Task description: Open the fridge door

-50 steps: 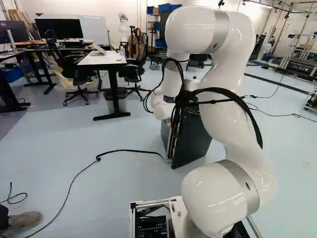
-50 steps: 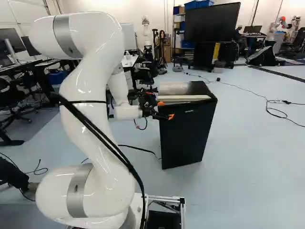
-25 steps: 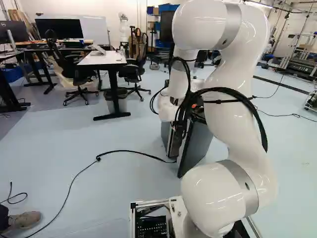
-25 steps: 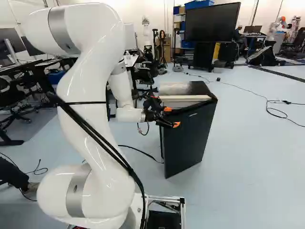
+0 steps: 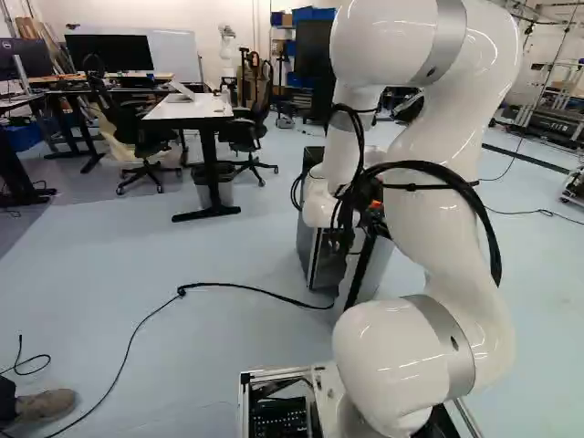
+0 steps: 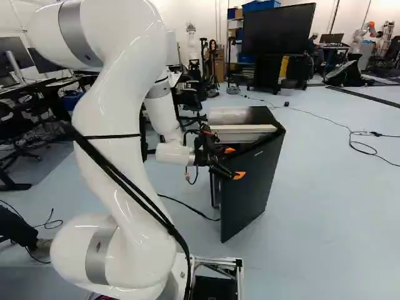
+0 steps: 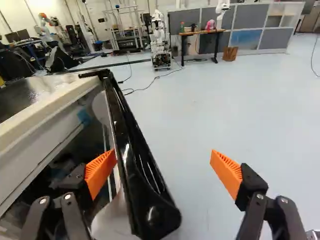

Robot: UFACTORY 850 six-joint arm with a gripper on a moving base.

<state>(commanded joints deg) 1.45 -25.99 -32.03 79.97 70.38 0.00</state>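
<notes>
gripper of ours has fingers wide apart, w/ edge of fridge door btwn them; we see this door partly open, r. of our arm in right base view.

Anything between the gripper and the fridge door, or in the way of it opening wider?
Gripper to door: nothing visible. The door's edge is already between the open gripper's fingers. Opening wider: a black cable lies on the floor, reaching the door's foot; might snag.
</notes>
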